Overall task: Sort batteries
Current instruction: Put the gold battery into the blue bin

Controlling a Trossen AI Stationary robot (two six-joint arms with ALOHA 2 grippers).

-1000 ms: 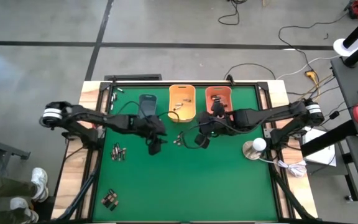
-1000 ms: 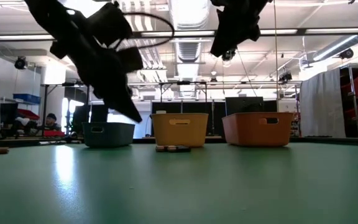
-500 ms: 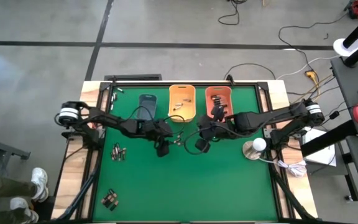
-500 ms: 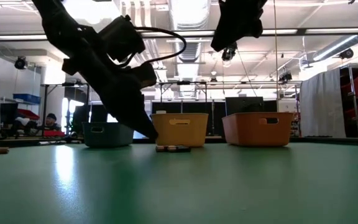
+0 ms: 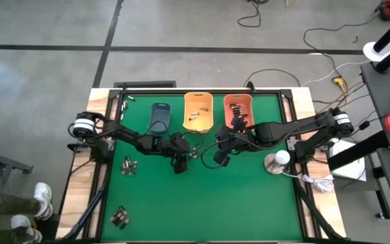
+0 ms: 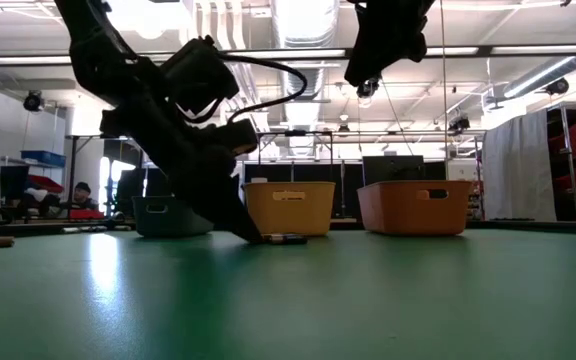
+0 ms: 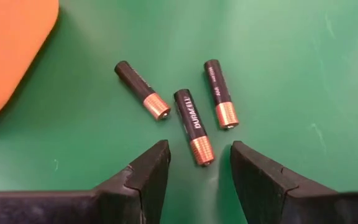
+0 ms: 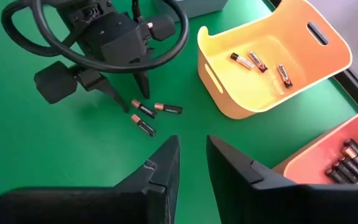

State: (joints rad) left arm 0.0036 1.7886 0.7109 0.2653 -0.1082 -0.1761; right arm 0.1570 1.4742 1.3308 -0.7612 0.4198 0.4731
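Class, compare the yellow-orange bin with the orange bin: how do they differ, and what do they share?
The yellow-orange plastic bin holds three batteries, spread apart; the orange plastic bin holds a packed cluster. The yellow-orange one stands nearer the grey-blue bin. Both are open rectangular tubs with handle slots.

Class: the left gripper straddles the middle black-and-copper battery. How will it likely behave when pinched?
The middle battery looks rigid, so it probably won't flex. It is a smooth cylinder lying flat, so it may roll or slip from the left gripper and could bump its two neighbours.

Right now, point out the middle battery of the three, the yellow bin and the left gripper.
middle battery point(image 7: 193, 128), left wrist view, on its label.
yellow bin point(image 8: 241, 101), right wrist view, outer wall.
left gripper point(image 7: 199, 163), left wrist view, between fingertips.
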